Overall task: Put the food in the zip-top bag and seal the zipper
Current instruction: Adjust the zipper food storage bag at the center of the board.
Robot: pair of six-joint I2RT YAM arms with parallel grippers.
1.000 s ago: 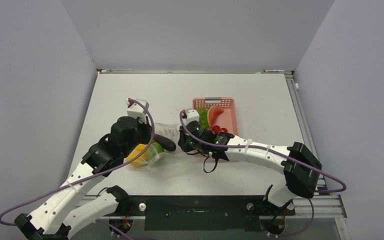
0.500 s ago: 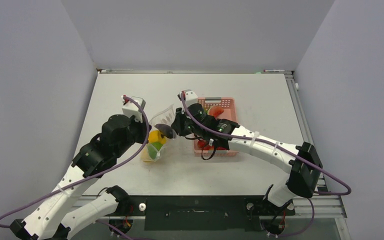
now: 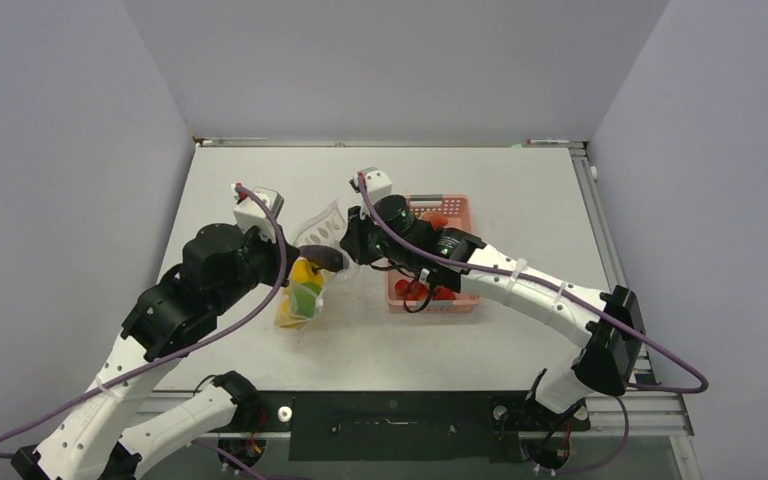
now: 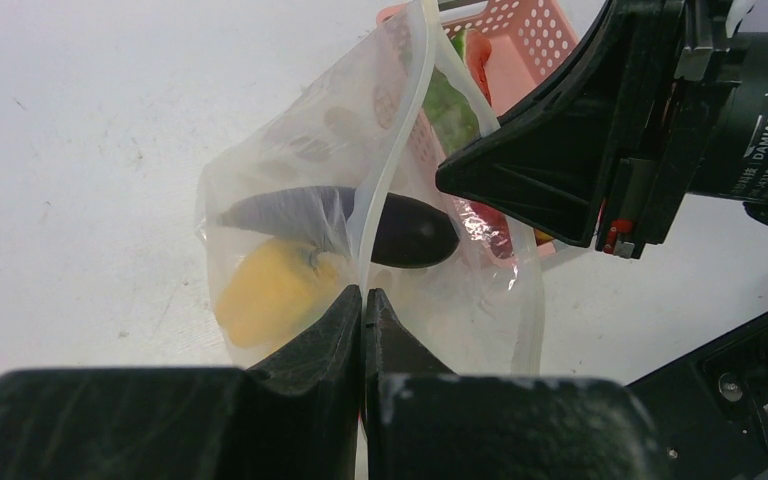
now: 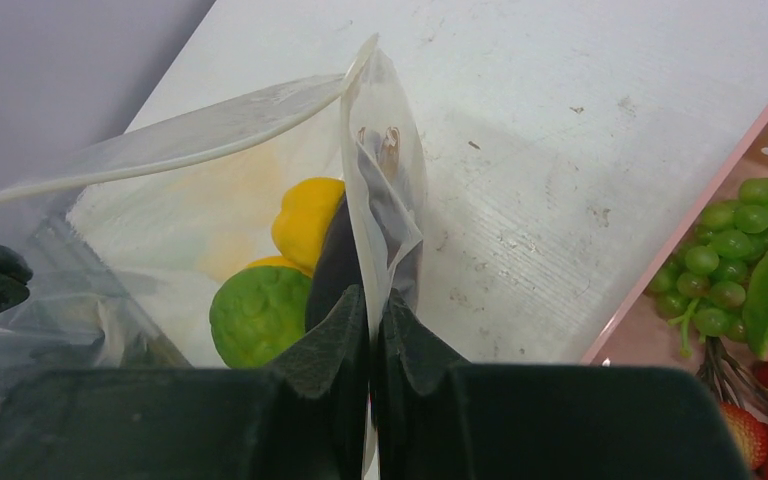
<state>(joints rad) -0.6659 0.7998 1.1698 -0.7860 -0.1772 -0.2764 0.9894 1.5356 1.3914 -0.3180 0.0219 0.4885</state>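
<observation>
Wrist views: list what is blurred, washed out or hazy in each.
Left wrist: the left gripper, close to the lens, is soft and dark, the table is washed out white, and the film of the zip-top bag hazes the yellow food behind it. Right wrist: the right gripper is blurred, while the grapes are sharp.

Lab test cell: plain grey walls (image 3: 390, 60), white table (image 3: 520, 180) w/ alu rail (image 3: 600, 220) edge.

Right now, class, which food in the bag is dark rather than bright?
The eggplant: long and dark purple, lying across the bag next to the yellow pepper. The other item is a green piece.
</observation>
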